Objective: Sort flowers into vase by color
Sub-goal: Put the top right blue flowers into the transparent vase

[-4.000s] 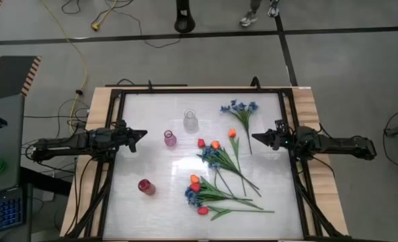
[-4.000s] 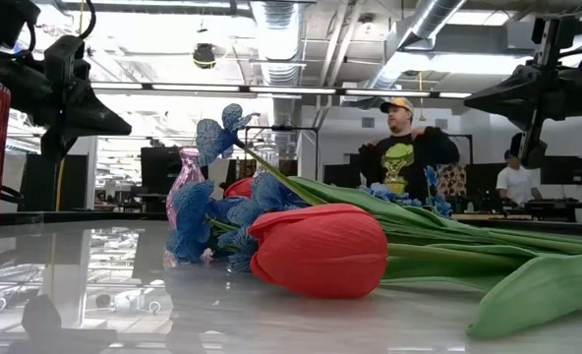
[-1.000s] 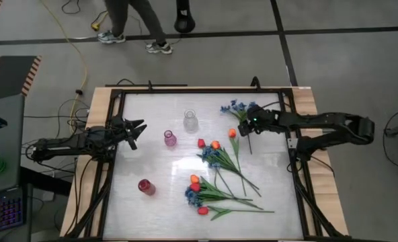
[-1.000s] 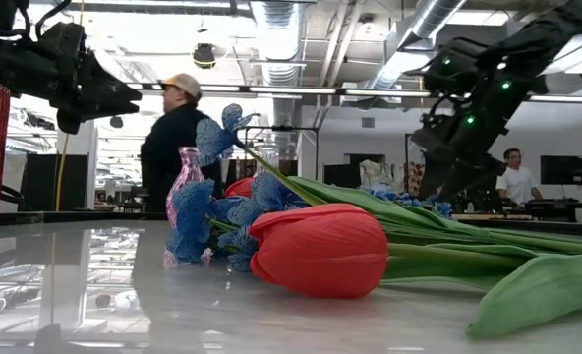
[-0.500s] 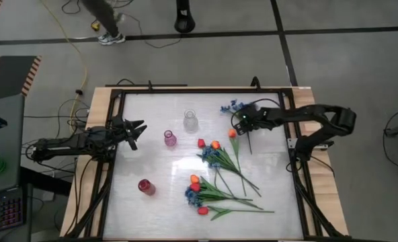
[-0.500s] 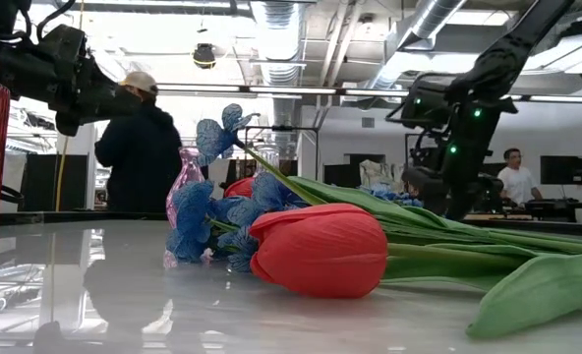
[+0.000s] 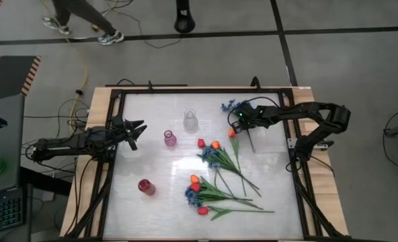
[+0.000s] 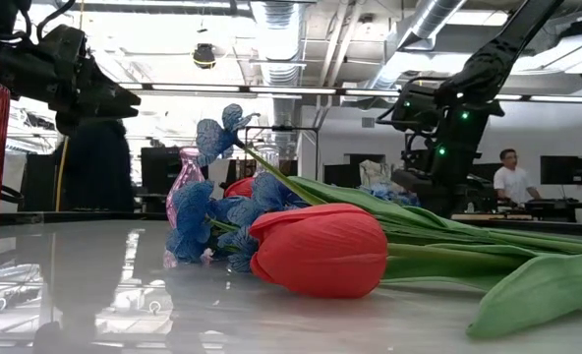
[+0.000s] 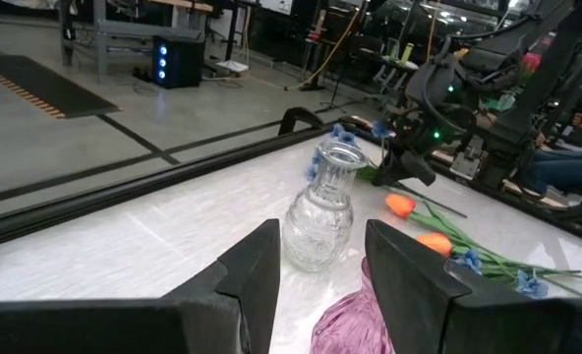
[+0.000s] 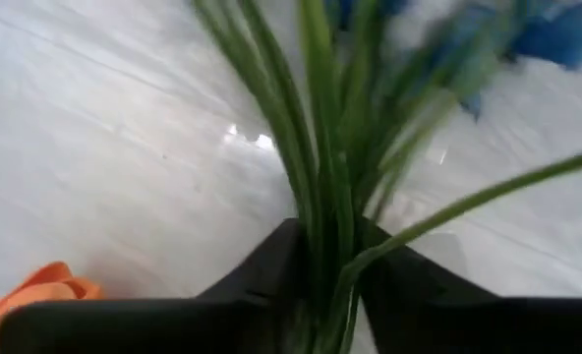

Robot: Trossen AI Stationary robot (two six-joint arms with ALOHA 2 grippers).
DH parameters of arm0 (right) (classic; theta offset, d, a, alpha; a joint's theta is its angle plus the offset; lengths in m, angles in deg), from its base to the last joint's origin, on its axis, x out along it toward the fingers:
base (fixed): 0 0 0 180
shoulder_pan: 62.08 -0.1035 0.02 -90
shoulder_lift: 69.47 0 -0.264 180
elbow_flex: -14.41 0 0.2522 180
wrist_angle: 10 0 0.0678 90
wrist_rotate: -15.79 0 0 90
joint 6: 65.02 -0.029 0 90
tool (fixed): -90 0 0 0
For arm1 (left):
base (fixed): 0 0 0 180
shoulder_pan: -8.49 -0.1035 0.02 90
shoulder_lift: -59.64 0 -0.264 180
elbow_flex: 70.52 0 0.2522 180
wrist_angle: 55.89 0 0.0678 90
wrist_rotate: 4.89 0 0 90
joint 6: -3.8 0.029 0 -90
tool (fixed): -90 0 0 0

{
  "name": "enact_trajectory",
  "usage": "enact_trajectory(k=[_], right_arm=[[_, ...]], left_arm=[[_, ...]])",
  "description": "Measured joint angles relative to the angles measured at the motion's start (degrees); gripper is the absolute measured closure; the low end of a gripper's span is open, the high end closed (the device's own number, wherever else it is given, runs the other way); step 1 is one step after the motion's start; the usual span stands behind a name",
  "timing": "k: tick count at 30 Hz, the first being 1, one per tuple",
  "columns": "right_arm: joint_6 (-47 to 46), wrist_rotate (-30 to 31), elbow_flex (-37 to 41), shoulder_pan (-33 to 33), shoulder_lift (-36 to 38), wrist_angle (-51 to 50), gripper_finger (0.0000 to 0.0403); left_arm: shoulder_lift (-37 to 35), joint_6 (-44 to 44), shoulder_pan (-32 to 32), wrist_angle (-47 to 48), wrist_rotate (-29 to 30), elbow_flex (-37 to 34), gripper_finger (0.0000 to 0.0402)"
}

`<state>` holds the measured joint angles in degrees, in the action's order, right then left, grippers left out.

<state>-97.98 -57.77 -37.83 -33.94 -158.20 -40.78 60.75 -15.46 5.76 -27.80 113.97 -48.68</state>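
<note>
Flowers lie scattered over the white table [image 7: 152,215], and we have our right gripper [image 7: 238,122] lowered onto the blue sprig [image 7: 230,106] at the far right of the spread. In the right wrist view its green stems [image 10: 320,167] run straight between our two dark fingers [image 10: 257,275], which stand on either side of the bunch with the stems filling the gap; we cannot tell whether the jaws already press on them. An orange tulip bud [image 7: 232,133] lies just beside that gripper, its edge showing in the wrist view too [image 10: 35,290]. Nearer the middle rest a red bud [image 7: 201,142] and another orange bud [image 7: 215,144], with more blue, orange and red blooms in a pile [image 7: 197,193] toward the near edge. Our left gripper [image 7: 137,128] hovers at the left side of the table, jaws apart and holding nothing, facing the clear vase [image 7: 190,121] and the pink vase [image 7: 170,138]. A red vase [image 7: 146,187] stands well apart, near the left front.
</note>
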Motion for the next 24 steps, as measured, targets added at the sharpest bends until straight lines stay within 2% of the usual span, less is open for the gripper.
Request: enact_trajectory(k=[5,9,13,18,24], right_arm=[[0.0,0.0,0.08,0.02,0.36,0.3,0.0362],[0.32,-0.44,0.39,0.08,2.28,2.29,0.0366],[0.4,-1.62,0.28,0.2,5.97,9.76,0.0364],[1.0,-5.87,0.28,0.16,8.21,28.45,0.0355],[5.21,-12.29,0.17,-0.71,6.31,55.42,0.0358]], left_arm=[[0.0,0.0,0.0,-0.01,0.0,0.01,0.0263],[0.0,0.0,0.0,-0.01,0.02,0.0,0.0263],[0.0,0.0,0.0,-0.02,0.02,0.02,0.0263],[0.02,0.0,0.02,-0.04,0.04,0.02,0.0263],[0.02,0.0,0.02,-0.04,0.03,0.02,0.0263]])
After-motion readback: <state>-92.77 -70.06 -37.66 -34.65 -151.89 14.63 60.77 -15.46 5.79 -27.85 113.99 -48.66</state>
